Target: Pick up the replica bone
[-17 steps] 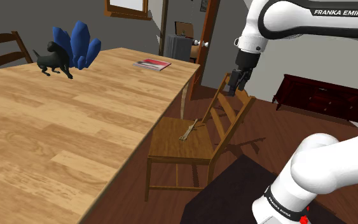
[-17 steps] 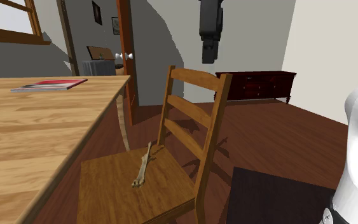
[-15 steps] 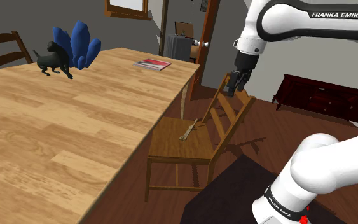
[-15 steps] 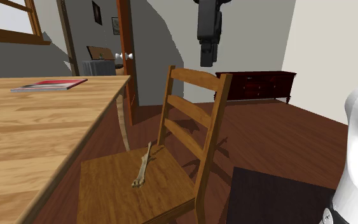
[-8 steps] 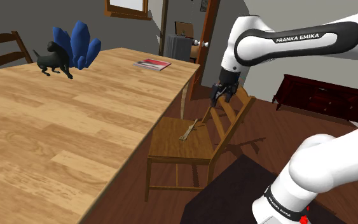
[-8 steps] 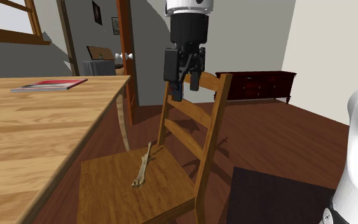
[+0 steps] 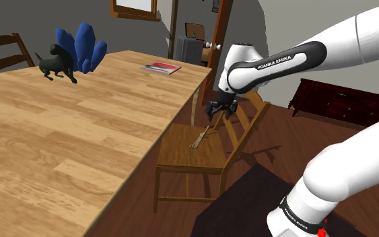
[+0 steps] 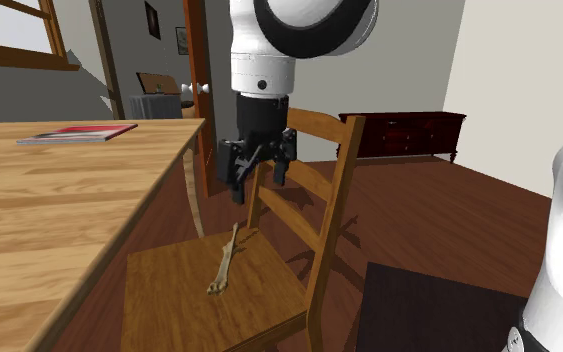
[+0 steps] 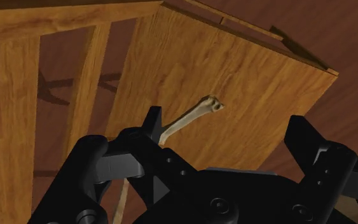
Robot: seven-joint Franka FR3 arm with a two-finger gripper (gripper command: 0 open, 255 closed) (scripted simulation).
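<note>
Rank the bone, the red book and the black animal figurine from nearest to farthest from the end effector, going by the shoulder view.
1. Bone, on the chair seat just below the end effector.
2. Red book, at the table corner beyond it.
3. Black animal figurine, far across the table.

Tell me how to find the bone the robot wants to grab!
Find the big wooden table, then the wooden chair standing at its edge. On the chair's seat lies the bone, below the open black gripper. It is a thin, pale stick with a knobby end, unlike the wide brown chair slats beside it.
</note>
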